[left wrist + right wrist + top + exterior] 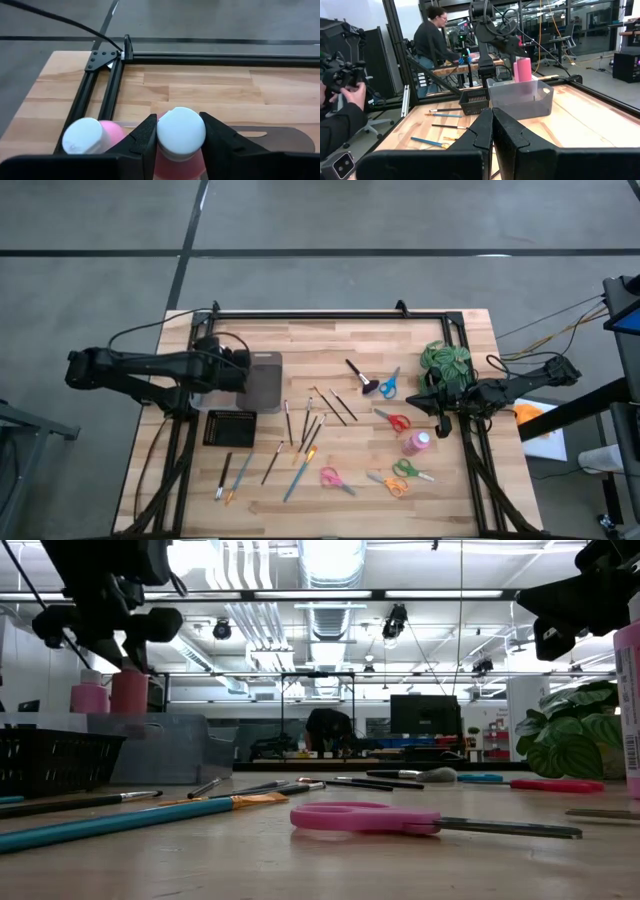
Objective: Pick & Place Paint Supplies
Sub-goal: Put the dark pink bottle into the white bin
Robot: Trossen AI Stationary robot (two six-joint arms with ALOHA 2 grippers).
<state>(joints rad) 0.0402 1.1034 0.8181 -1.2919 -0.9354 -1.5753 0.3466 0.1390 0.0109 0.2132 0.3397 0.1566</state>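
My left gripper [179, 120] hangs over the grey bin [262, 380] at the table's left, shut on a pink bottle with a white cap [181, 131]. A second pink bottle [87, 136] stands in the bin right beside it. A third pink bottle [417, 443] stands on the table at the right, near my right gripper [492, 125], which is shut on nothing and held level. Several thin paintbrushes [310, 430] lie scattered over the middle of the table, and a stubby black brush [357, 375] lies farther back. My left gripper pinches the bottle at its cap end [162, 135] between its two fingers [145, 137], one on each side. The fingers slant down from the table's left. The bottle is upright, its lower part [524, 70] down inside the bin; the bin wall hides its bottom.
A black mesh basket [230, 427] sits in front of the bin. Several scissors [395, 420] lie at the right, near a green leafy plant [447, 362]. A black frame [330, 315] runs along the far edge. People [432, 40] are beyond the table.
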